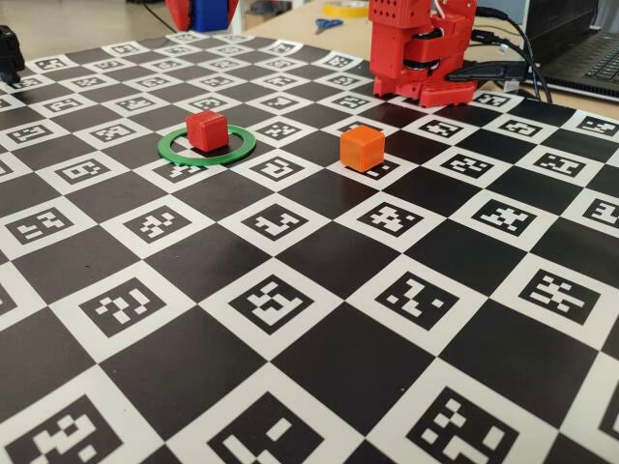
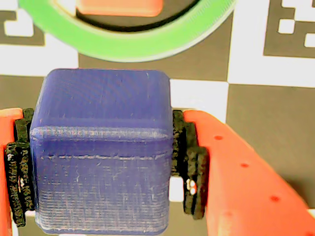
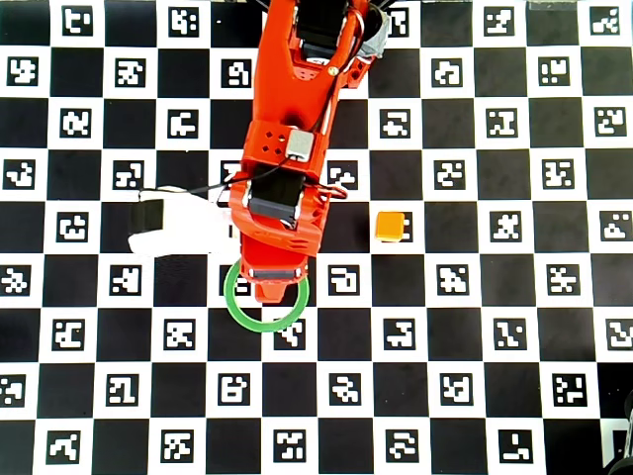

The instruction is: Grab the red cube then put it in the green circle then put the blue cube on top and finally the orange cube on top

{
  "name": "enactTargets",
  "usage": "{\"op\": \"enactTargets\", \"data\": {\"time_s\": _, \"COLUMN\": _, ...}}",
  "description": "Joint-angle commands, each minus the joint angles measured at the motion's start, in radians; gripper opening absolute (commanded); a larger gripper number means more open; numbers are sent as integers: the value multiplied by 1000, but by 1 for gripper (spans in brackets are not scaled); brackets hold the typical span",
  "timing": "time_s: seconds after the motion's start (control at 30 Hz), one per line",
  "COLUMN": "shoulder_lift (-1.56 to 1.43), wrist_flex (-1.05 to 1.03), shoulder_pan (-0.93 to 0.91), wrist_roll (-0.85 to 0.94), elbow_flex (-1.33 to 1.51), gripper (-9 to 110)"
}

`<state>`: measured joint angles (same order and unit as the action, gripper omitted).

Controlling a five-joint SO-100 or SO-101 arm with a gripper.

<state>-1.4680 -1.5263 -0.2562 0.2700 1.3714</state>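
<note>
Checkered marker tabletop [image 1: 319, 358]; red cube [image 1: 207, 130] inside green circle [image 1: 207, 156]; fingers [image 2: 189, 162] clamped on blue cube [image 2: 101, 152], ready for stacking.

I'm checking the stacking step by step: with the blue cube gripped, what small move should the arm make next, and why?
Probably ease the gripper forward until the blue cube is centred over the red cube, then lower it. In the wrist view the red cube already sits inside the green circle, but at the frame's top edge, ahead of the held cube rather than beneath it.
</note>
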Motion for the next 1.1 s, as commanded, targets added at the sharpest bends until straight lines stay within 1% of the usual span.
{"op": "enactTargets", "data": {"time_s": 0.0, "shoulder_lift": -17, "wrist_flex": 54, "shoulder_pan": 3, "wrist_roll": 2, "elbow_flex": 28, "gripper": 11}}
{"op": "enactTargets", "data": {"time_s": 0.27, "shoulder_lift": -20, "wrist_flex": 140, "shoulder_pan": -8, "wrist_roll": 14, "elbow_flex": 120, "gripper": 11}}
{"op": "enactTargets", "data": {"time_s": 1.07, "shoulder_lift": -15, "wrist_flex": 249, "shoulder_pan": 5, "wrist_roll": 9, "elbow_flex": 235, "gripper": 11}}
